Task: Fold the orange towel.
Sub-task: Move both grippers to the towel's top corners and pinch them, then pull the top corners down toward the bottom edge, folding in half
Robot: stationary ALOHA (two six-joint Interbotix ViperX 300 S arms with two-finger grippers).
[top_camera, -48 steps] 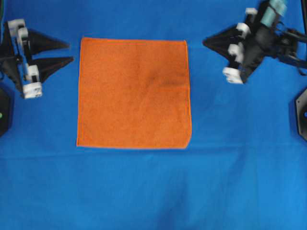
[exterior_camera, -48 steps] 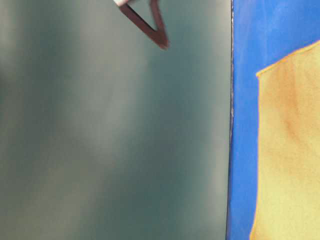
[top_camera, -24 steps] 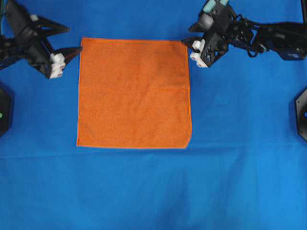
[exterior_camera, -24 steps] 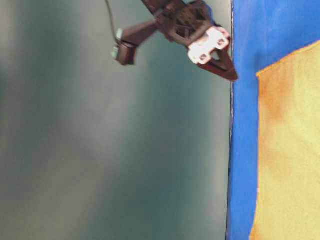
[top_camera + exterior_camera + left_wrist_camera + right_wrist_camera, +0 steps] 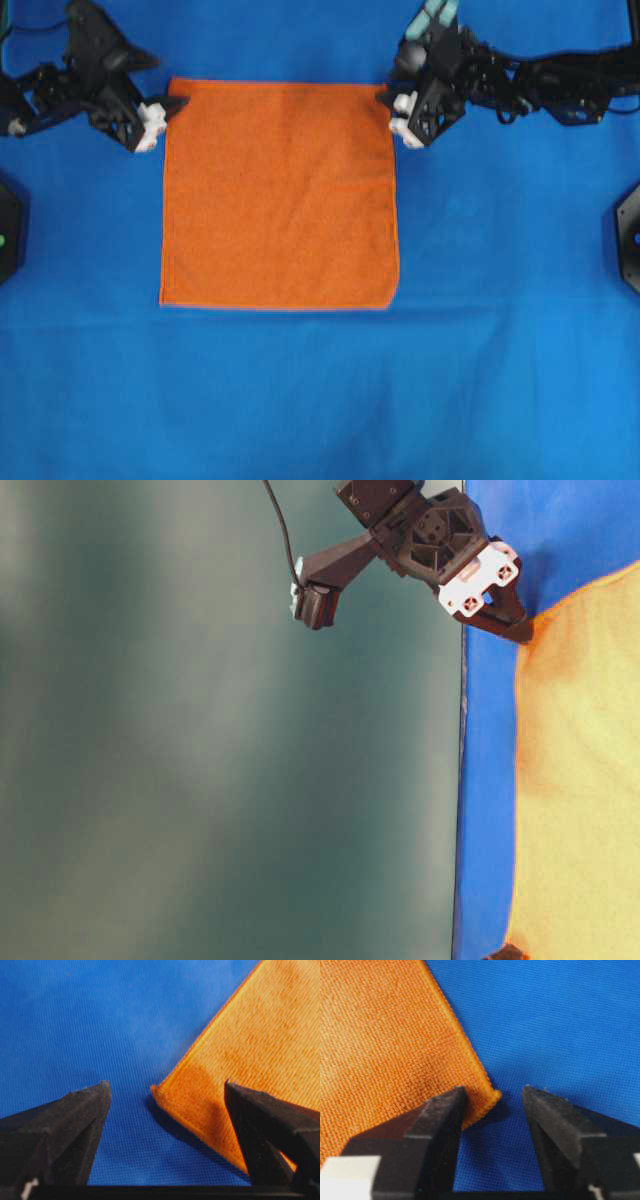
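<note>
On the blue-clothed bench [image 5: 320,400], spread jaws bracket the square orange terry towel's [image 5: 280,195] 10 and 2 o'clock corners; lower both grippers [image 5: 167,1097] [image 5: 492,1097] fully before pinching.

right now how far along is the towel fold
Nothing is folded: the orange towel lies flat on the blue cloth. In hand is the grasp; the left gripper and right gripper each straddle a far corner, jaws open. Left: pinch both corners, lift, and carry them over to the near edge.
</note>
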